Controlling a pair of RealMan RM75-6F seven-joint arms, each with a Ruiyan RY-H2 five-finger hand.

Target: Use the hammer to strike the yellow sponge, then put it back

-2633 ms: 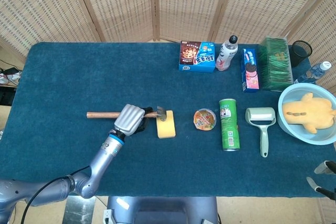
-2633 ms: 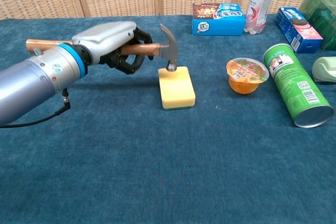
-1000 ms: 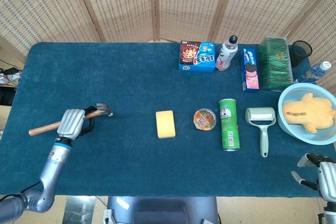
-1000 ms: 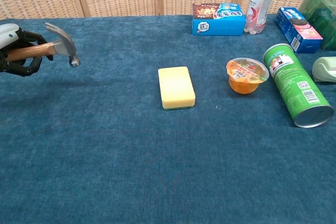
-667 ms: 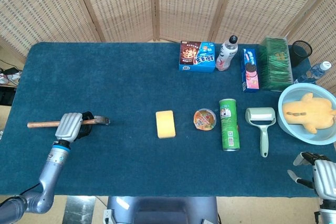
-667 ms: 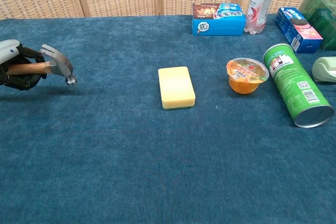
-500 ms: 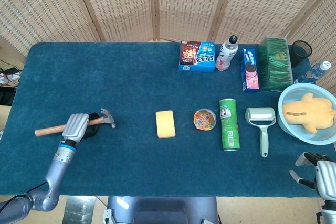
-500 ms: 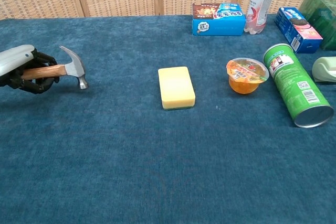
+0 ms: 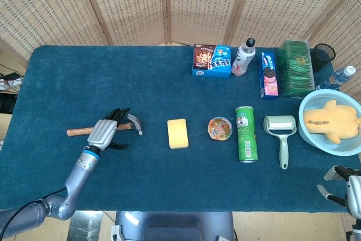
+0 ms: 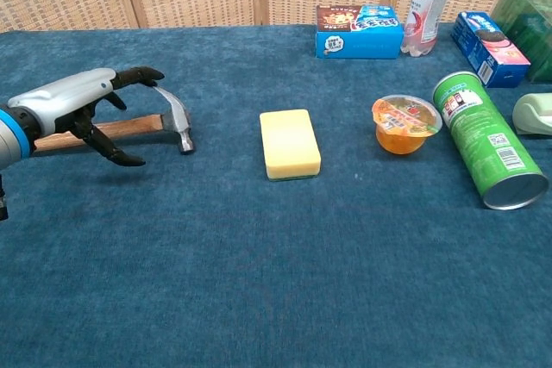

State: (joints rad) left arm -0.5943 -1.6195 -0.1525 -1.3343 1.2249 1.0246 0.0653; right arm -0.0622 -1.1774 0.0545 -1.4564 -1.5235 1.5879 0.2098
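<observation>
Moved since 0.5 s ago: hammer (image 10: pixel 138 129), carried nearer the yellow sponge (image 10: pixel 289 143) and now lying on the blue worktop (image 10: pixel 276 273), handle pointing away to the left, steel head just left of the sponge but apart from it.

Left hand (image 10: pixel 82 109): fingers spread over the handle, no longer wrapped round it (whether any fingertip touches the wood cannot be told).

Right hand (image 9: pixel 351 187): at the worktop's near right corner, fingers apart, holding nothing.

Step in hand, as judged: release and withdrawal, the strike appearing done.

Handling note: lift the left hand straight up before drawing back, keeping the lower fingers from hooking the handle and dragging the hammer away from the sponge.
</observation>
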